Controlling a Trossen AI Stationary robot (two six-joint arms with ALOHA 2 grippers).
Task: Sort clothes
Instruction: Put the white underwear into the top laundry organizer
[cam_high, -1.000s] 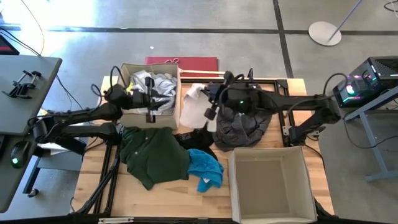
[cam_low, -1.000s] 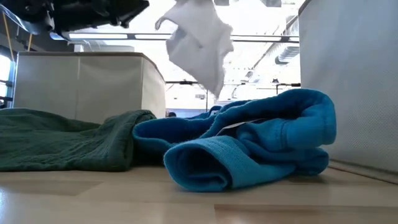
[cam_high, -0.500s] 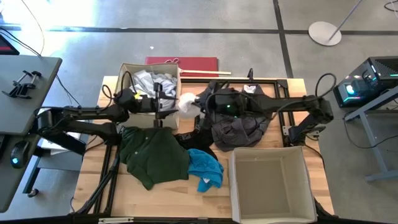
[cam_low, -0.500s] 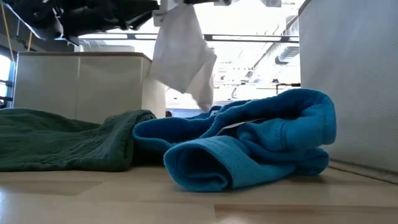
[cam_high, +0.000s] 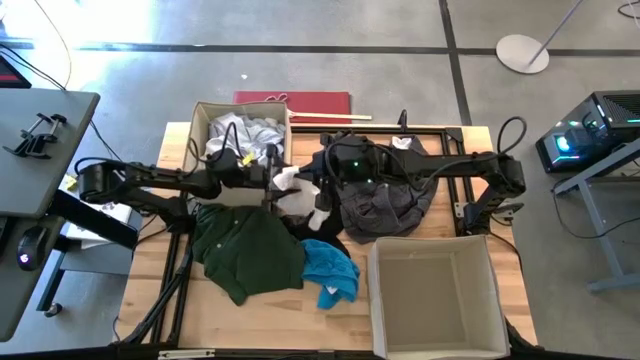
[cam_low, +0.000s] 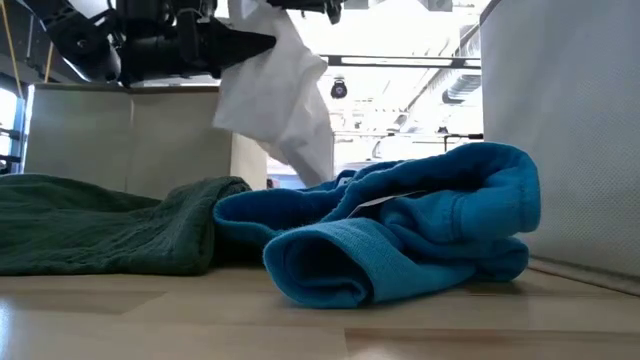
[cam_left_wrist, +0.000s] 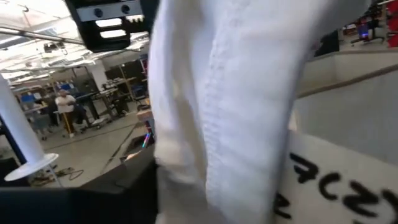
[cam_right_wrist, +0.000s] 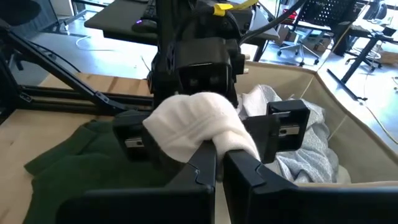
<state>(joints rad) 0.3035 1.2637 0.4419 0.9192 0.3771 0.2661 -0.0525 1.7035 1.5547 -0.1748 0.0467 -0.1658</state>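
Observation:
My right gripper (cam_right_wrist: 221, 152) is shut on a white garment (cam_high: 293, 190) held above the table's middle. My left gripper (cam_high: 272, 180) is open and faces it; in the right wrist view its two fingers (cam_right_wrist: 132, 135) stand on either side of the white bunch (cam_right_wrist: 196, 124). A dark green garment (cam_high: 245, 250), a bright blue one (cam_high: 330, 270), a black one (cam_high: 305, 225) and a dark grey one (cam_high: 385, 205) lie on the table. Pale grey-blue and white clothes (cam_high: 245, 135) lie in the far-left beige box (cam_high: 197, 125). My right gripper pinches a bunched fold of the white garment (cam_right_wrist: 233, 143) between its two fingers, coming from the table's right. The garment (cam_low: 280, 100) hangs slack below the fingers; its lower end goes behind the blue garment. Whether my left gripper touches the cloth, I cannot tell.
A beige box (cam_high: 435, 295) with nothing in it stands at the near right. Bare tabletop shows along the near edge (cam_high: 260, 320). A red mat (cam_high: 292, 100) lies beyond the table's far edge. People and desks show far off in the room.
My right gripper has carried the white garment toward the table's left and near edge, and the garment hangs lower. My left gripper has come away from over the far-left box toward the right, up to the white garment.

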